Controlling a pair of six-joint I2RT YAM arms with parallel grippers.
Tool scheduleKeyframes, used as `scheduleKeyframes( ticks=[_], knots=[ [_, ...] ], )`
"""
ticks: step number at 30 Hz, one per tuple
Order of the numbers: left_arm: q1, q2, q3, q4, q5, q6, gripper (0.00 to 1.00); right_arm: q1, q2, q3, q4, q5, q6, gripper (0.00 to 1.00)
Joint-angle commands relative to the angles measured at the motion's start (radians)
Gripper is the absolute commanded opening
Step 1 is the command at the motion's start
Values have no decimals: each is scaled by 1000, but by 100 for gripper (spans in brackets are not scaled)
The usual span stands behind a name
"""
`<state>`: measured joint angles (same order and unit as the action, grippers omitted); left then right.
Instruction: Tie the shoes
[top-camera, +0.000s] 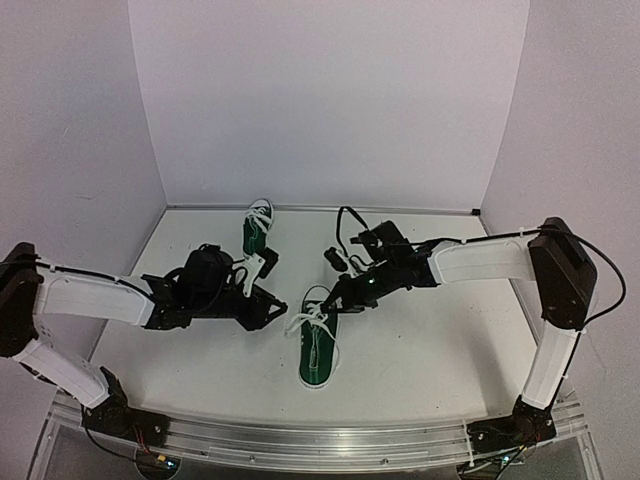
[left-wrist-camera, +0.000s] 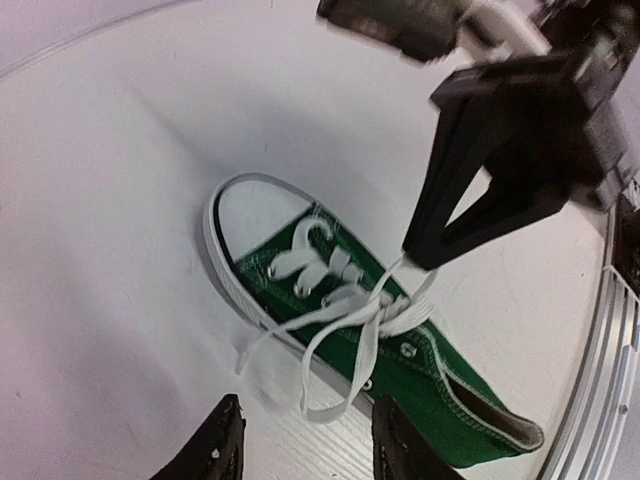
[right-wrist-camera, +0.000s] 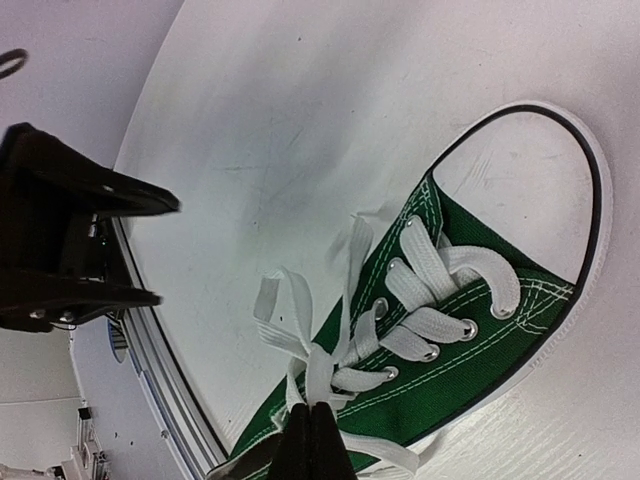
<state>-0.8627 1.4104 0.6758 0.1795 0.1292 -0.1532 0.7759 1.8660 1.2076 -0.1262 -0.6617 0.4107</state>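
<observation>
While the right gripper (right-wrist-camera: 308, 425) pinches a lace (left-wrist-camera: 385, 312) of the near shoe (top-camera: 318, 350), at six o'clock from centre, the left gripper (left-wrist-camera: 307, 418) hangs open beside it; only a loose knot shows, no bow, and the far shoe (top-camera: 258, 228) at eleven o'clock looks untied

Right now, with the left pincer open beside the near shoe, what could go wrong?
1. The right pincer is shut on the lace at the crossing; pulling may drag the unheld near shoe.
2. The left pincer is open, so the loose loop could collapse.
3. The pincers sit close; closing in risks a collision.
</observation>
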Motion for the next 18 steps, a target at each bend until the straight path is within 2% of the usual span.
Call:
scheduleKeyframes(
  ticks=[1, 7, 10, 18],
  knots=[
    [4, -117, 34, -16, 40, 218, 46, 7, 0, -5, 36, -22, 9, 0],
    [4, -69, 113, -148, 204, 499, 44, 6, 9, -3, 37, -10, 25, 0],
    [4, 5, 193, -240, 238, 606, 42, 6, 23, -1, 37, 2, 49, 0],
    [4, 202, 405, -389, 336, 728, 31, 3, 41, 0, 37, 14, 83, 0]
  ],
)
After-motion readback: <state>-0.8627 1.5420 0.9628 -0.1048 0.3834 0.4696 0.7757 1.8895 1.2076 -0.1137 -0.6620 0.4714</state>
